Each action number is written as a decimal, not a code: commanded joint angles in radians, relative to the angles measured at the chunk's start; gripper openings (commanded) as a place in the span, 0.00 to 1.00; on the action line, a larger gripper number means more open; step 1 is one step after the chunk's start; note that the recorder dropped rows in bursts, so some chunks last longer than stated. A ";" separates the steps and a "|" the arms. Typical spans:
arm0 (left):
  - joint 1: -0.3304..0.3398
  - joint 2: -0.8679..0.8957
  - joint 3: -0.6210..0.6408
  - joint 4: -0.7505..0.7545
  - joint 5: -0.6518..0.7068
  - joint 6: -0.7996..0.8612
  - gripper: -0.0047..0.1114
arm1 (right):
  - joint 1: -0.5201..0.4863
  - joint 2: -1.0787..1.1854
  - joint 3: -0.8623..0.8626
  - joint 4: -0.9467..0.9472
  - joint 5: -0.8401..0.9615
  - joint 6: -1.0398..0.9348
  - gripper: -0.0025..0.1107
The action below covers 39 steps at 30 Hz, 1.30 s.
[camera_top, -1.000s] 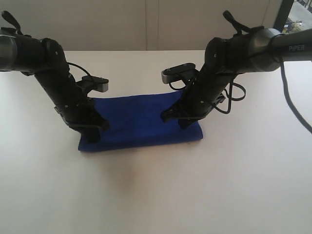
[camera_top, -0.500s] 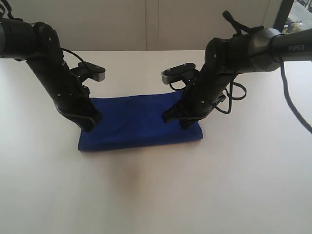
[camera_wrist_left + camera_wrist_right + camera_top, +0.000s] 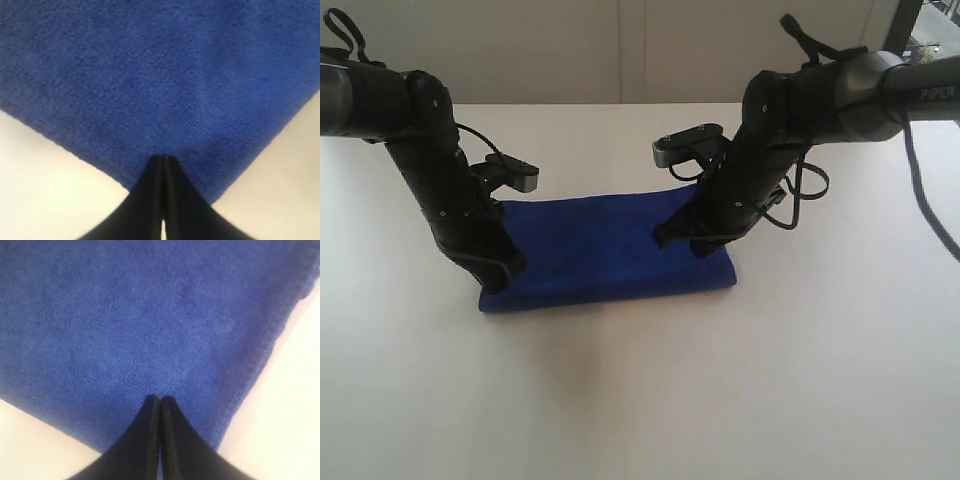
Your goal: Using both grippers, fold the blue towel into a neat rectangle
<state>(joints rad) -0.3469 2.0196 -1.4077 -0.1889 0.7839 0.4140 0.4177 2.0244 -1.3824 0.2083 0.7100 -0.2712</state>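
The blue towel lies flat on the white table as a long folded rectangle. My left gripper points down at its front left corner, jaws shut with nothing between them. In the left wrist view the shut fingertips rest on the plush towel just inside that corner. My right gripper stands over the right end of the towel, also shut and empty. In the right wrist view its tips sit on the towel close to the hemmed edge.
The white table spreads wide in front of and beside the towel. A pale wall runs behind the table's back edge. Loose black cables hang off the right arm.
The left arm swung a little left and back, then came down again at the towel's front left corner. The right arm barely moved. Both grippers stayed shut.
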 commanded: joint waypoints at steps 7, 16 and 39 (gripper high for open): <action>-0.003 -0.003 -0.001 0.002 0.020 0.007 0.04 | -0.010 0.008 -0.001 -0.131 -0.048 0.096 0.02; -0.003 -0.003 -0.001 0.045 0.014 0.014 0.04 | -0.010 0.072 -0.001 -0.131 0.056 0.144 0.02; -0.003 -0.044 -0.001 0.014 -0.032 0.027 0.04 | -0.010 -0.014 -0.003 -0.131 -0.009 0.206 0.02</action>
<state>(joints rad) -0.3469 2.0115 -1.4077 -0.1590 0.7305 0.4420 0.4177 2.0555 -1.3866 0.0886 0.7304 -0.0737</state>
